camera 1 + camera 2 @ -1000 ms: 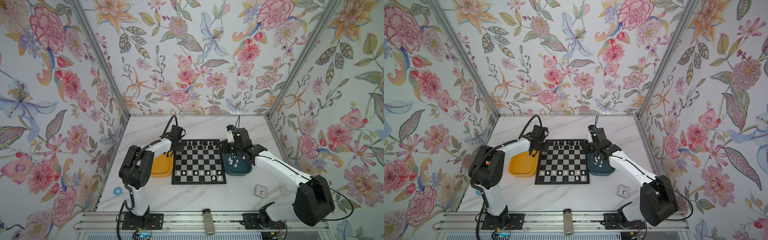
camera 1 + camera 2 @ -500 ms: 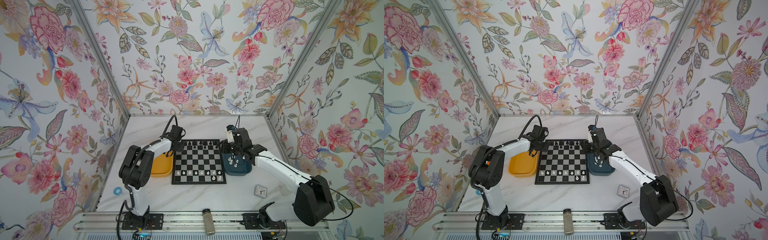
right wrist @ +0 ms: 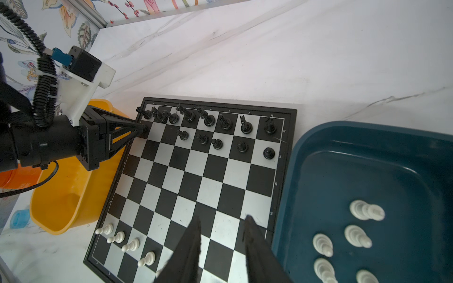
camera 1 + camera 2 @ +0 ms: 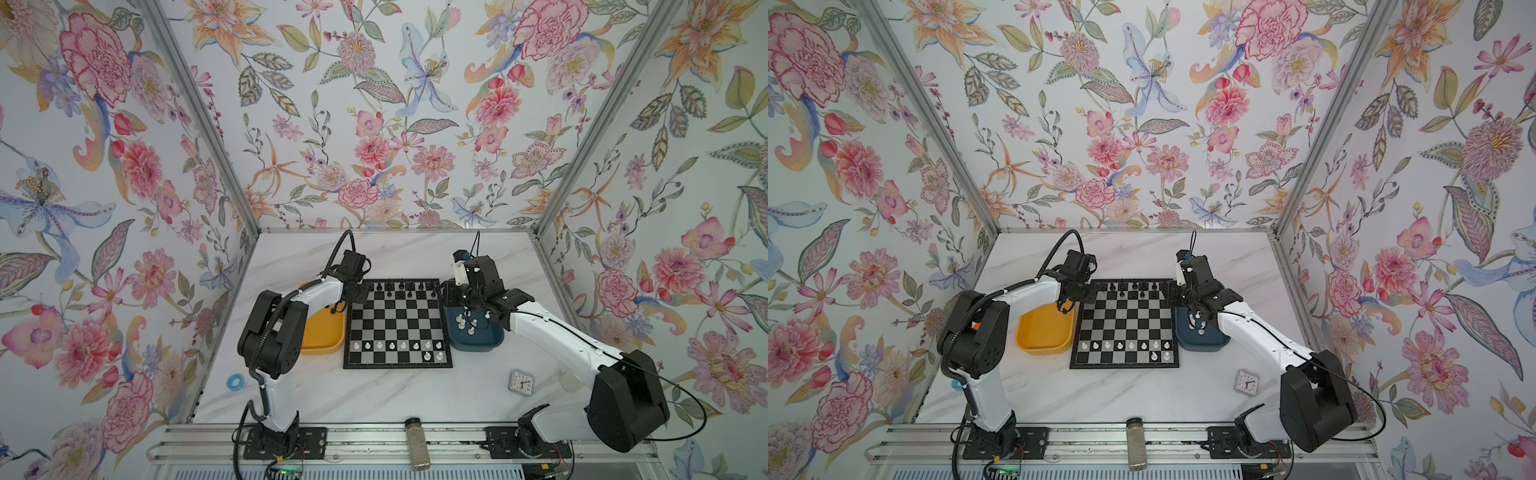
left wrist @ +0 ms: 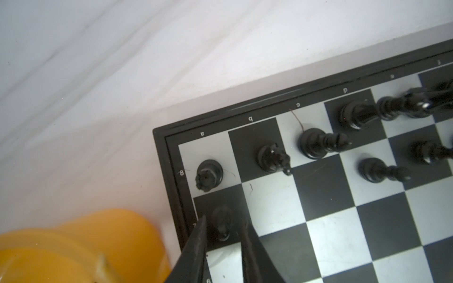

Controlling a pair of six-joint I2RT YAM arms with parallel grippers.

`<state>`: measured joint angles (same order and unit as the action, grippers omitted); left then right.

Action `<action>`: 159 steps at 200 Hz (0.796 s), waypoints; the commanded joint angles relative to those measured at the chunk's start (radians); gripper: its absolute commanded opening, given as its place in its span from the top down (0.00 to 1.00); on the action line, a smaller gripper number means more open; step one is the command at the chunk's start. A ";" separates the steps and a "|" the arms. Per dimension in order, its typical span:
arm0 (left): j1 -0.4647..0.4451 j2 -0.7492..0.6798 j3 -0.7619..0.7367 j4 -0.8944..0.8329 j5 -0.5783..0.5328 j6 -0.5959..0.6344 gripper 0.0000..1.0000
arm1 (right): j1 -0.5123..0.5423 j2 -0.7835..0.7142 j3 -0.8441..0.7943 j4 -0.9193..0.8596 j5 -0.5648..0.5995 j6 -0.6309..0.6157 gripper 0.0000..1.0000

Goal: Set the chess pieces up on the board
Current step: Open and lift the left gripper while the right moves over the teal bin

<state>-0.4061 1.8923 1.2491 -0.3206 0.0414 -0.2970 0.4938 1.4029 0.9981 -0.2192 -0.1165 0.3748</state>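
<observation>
The board lies mid-table, with black chess pieces on its two far ranks and white pawns along the near side. My left gripper is at the board's far left corner. Its fingers stand open, either side of a black pawn that rests upright on its square with a slight gap on each side. My right gripper hovers open and holding nothing over the board's right edge, beside the dark blue tray. Several white pieces lie in that tray.
A yellow tray sits against the board's left side under the left arm. A small clock lies near right, a blue ring near left and a bottle on the front rail. Walls close in on three sides.
The left gripper's jaws have parted off the black pawn, which now stands alone on its square. Both arms have hardly moved.
</observation>
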 commanded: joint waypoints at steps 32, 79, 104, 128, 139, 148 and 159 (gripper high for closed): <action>-0.010 -0.091 -0.004 0.000 0.009 -0.007 0.72 | -0.006 -0.010 -0.009 0.002 0.001 0.012 0.68; -0.013 -0.187 -0.028 0.028 0.026 -0.004 0.72 | -0.008 -0.032 0.008 -0.032 0.023 -0.004 0.68; -0.013 -0.294 -0.077 0.086 0.019 0.004 0.72 | -0.025 -0.044 0.046 -0.123 0.063 -0.046 0.67; -0.010 -0.434 -0.152 0.183 0.014 0.014 0.63 | -0.068 -0.043 0.084 -0.233 0.097 -0.084 0.66; -0.010 -0.485 -0.196 0.237 0.008 0.017 0.61 | -0.093 -0.039 0.096 -0.270 0.111 -0.099 0.66; -0.009 -0.535 -0.234 0.279 0.001 0.019 0.60 | -0.114 -0.034 0.104 -0.293 0.118 -0.113 0.65; -0.004 -0.588 -0.281 0.330 -0.007 0.025 0.59 | -0.138 -0.020 0.114 -0.316 0.128 -0.131 0.65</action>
<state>-0.4072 1.4033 1.0554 -0.1333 0.0483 -0.2920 0.3977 1.3823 1.0748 -0.4179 -0.0383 0.3019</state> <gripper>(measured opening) 0.399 0.345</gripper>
